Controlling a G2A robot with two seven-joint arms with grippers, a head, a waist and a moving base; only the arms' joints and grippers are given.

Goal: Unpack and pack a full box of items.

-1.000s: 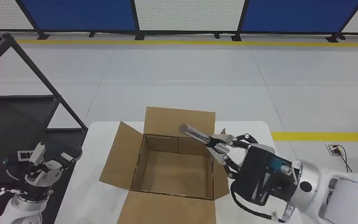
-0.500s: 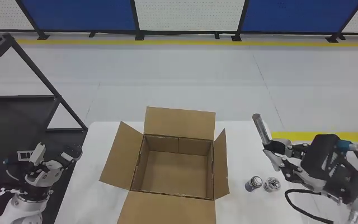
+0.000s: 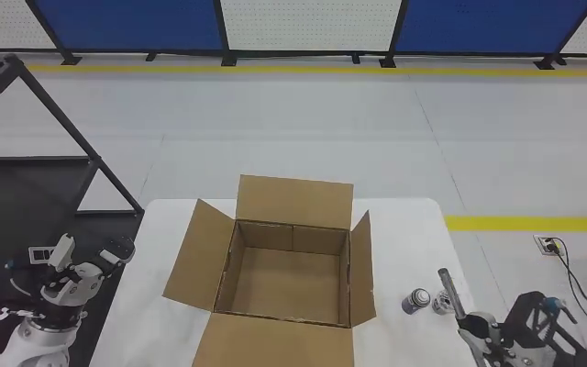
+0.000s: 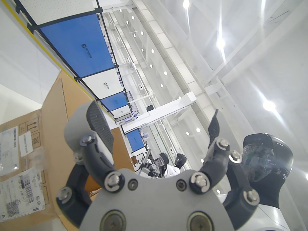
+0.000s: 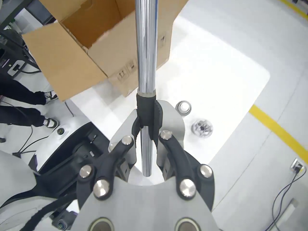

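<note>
— while the right hand (image 5: 146, 118) is clamped on the black-wrapped end of the metal rod (image 5: 145, 37), which step is this?
— unpacking, and near its end, i'd judge. the box (image 3: 284, 275) stands open in the middle of the desk (image 3: 404, 229) and its floor looks bare. you hold the rod tilted up over the desk, out past the box's right side. two small round silvery items (image 5: 202, 128) lie close together on the desk near it.
— and the left hand (image 4: 156, 121)?
— spread wide with nothing between its pads. it sits off beyond the desk's left edge, well apart from the rod.
— what does the next move ask for?
— most likely you bring the rod down and lay it flat on bare desk beside those two parts, not across them. it is round and polished, so it may roll. set it level and part the fingers only once it rests on the desk. with the box emptied, the packing half can then begin.
</note>
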